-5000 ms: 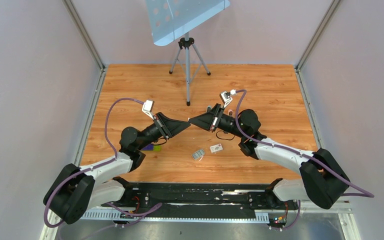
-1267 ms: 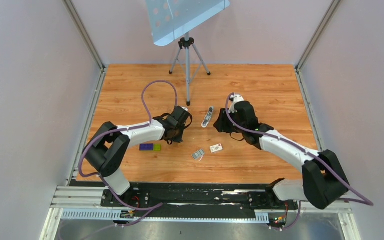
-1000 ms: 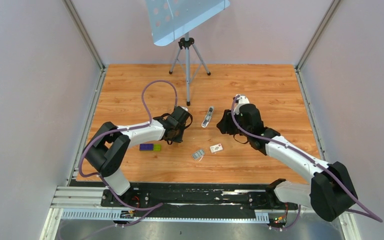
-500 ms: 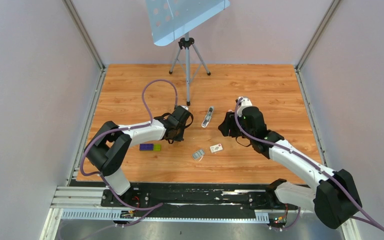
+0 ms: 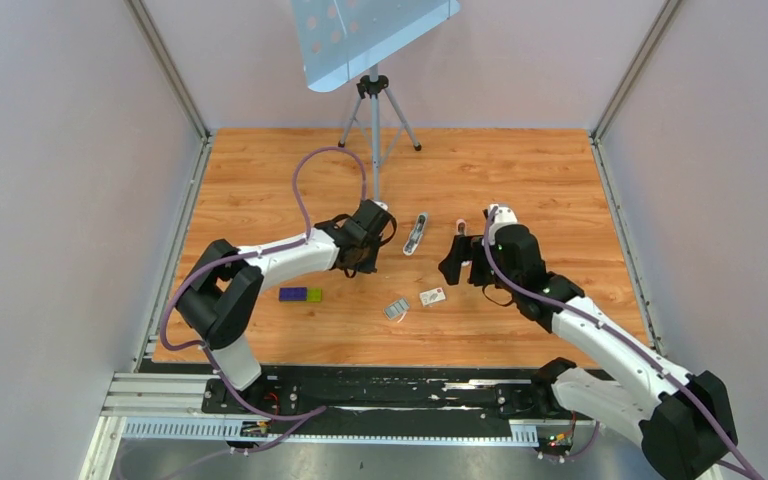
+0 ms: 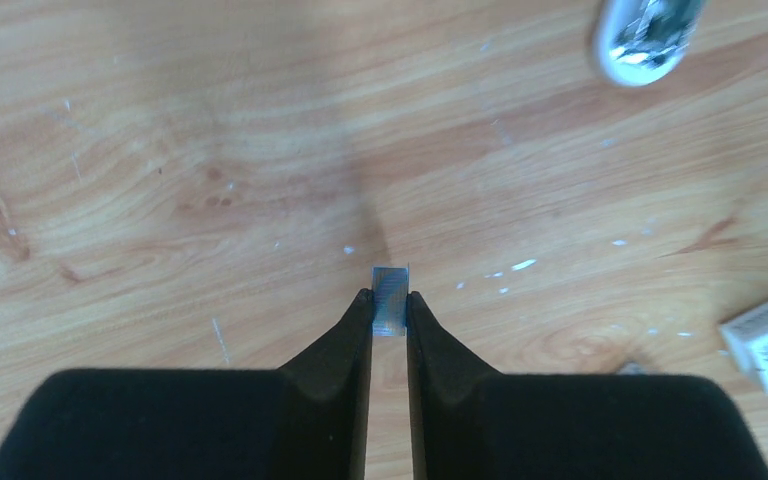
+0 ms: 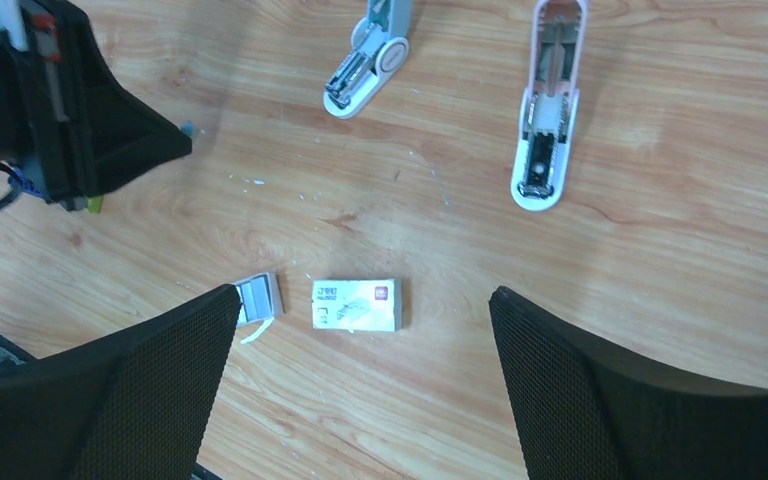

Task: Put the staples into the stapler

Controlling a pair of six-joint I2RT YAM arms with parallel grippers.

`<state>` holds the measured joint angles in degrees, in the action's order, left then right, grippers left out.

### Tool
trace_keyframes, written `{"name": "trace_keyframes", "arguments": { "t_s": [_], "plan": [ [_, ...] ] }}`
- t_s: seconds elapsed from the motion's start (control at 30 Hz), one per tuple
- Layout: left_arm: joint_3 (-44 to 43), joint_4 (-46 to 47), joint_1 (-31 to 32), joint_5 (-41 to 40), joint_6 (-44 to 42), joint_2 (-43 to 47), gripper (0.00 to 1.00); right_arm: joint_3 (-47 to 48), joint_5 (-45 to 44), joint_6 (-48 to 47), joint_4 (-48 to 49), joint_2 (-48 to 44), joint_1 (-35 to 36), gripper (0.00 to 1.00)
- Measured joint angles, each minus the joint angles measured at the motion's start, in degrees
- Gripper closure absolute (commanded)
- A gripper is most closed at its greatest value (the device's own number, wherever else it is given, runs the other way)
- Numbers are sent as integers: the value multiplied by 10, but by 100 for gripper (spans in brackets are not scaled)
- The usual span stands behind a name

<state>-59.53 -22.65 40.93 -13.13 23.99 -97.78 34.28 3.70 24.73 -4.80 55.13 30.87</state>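
The pale pink stapler [image 7: 548, 110] lies open on the wood, its silver channel facing up; from above only its pink end [image 5: 460, 224] shows beside the right arm. My left gripper [image 6: 389, 300] is shut on a short strip of staples [image 6: 391, 280], held just above the floor left of the stapler. From above, the left gripper [image 5: 364, 266] sits left of centre. My right gripper [image 7: 362, 295] hangs wide open and holds nothing, over the staple box; from above this right gripper [image 5: 457, 262] is just near of the stapler.
A second whitish-grey stapler [image 5: 416, 233] lies between the arms. Nearer are a flat white labelled staple box [image 5: 432, 296] and an open grey tray of staples [image 5: 396, 308]. A purple-and-green block [image 5: 301, 294] lies left. A tripod stand [image 5: 374, 120] rises at the back.
My right gripper has opened wide and its arm has drawn back toward the near right. The left jaws have closed tighter on the staples, and that arm has come down.
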Motion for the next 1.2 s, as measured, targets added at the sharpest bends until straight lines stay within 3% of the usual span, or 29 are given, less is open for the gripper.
{"name": "trace_keyframes", "arguments": {
  "t_s": [0.5,1.2],
  "plan": [
    [-160,-14,35,13,-29,-70,86,-37,-120,1,-70,-82,-11,0],
    [-247,-11,42,50,-101,-151,86,-66,-132,4,-79,-111,-18,0]
  ]
}}
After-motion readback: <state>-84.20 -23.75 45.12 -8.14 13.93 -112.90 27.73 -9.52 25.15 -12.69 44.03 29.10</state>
